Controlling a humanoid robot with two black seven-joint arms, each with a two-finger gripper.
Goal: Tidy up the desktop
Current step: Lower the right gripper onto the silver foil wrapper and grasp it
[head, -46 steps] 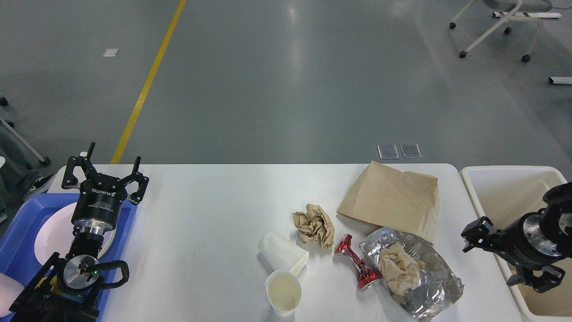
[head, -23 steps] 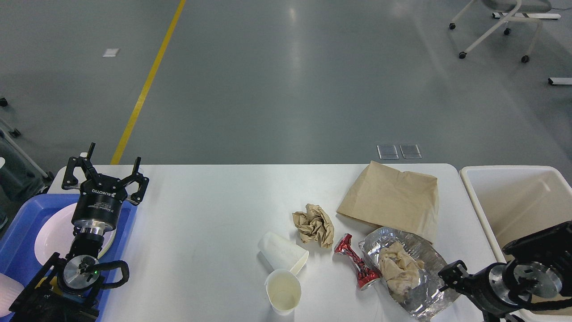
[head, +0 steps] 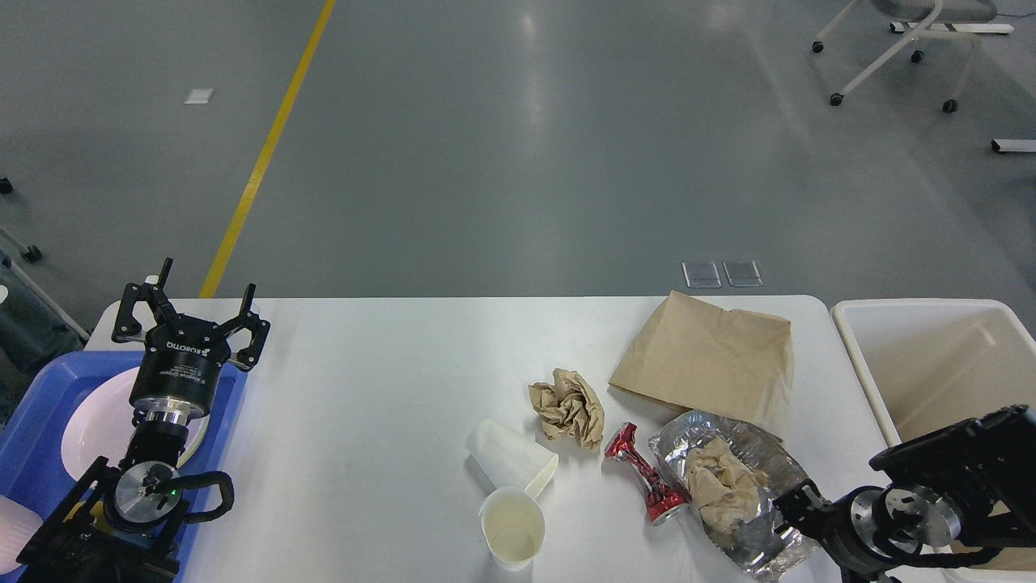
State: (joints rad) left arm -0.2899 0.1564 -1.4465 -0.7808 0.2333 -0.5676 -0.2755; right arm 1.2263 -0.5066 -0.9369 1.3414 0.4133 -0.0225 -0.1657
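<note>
The white desktop point(head: 364, 389) holds a flat brown paper bag point(head: 712, 360), a crumpled brown paper ball point(head: 569, 407), a white cup lying on its side point(head: 508, 457), an upright white cup point(head: 512, 530), a crushed red can point(head: 643, 478) and a silver foil bag point(head: 761, 534) with crumpled paper point(head: 716, 486) in it. My left gripper point(head: 198, 306) is open and empty above the far end of the blue tray point(head: 36, 389). My right gripper point(head: 795, 510) is low at the foil bag's near right edge, seen dark and end-on.
A white plate point(head: 93, 421) lies in the blue tray at the left. A cream bin point(head: 931, 364) stands off the table's right end. A wheeled chair base point(head: 898, 48) stands on the grey floor far behind.
My right arm has swung from over the cream bin down and left to the foil bag's near right edge. The left arm has not moved.
</note>
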